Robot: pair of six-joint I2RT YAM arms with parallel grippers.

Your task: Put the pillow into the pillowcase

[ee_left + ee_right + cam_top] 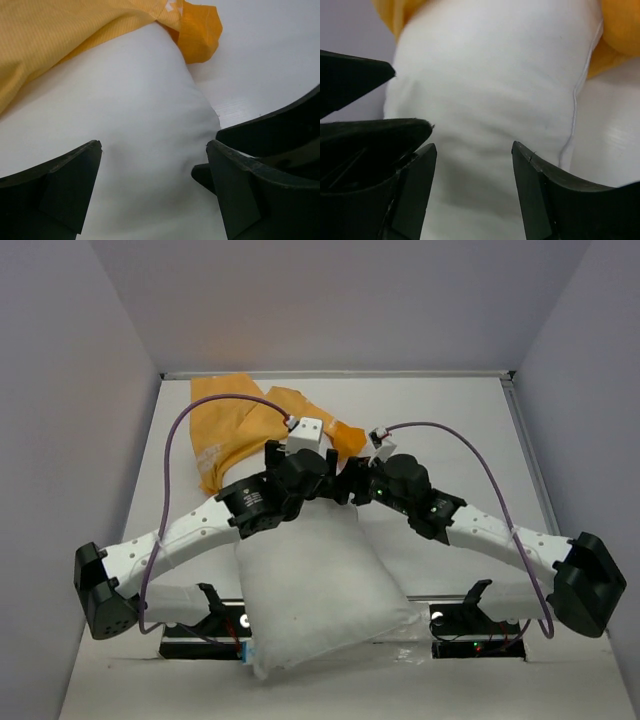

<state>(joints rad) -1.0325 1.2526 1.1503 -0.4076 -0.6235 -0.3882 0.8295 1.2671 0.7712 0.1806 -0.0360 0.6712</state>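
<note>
Nosing into the pillowcase point(225, 435) at upper frame, the pillow point(320, 580) lies mostly outside; left tool point(154, 146) and right tool point(474, 145) gape, released.

L arm point(175, 538) & R arm point(500, 530): white link shells alternating w/ black joint housings. Purple cable point(170, 455) running from behind L gripper point(155, 187) fingers point(60, 187) back to base; twin cable point(483, 470) doing same on R. White cam box point(308, 432) sitting just behind L fingers. R gripper point(472, 190) fingers point(555, 202) showing matte black, wedge-shaped, edges lightly scuffed.
</note>
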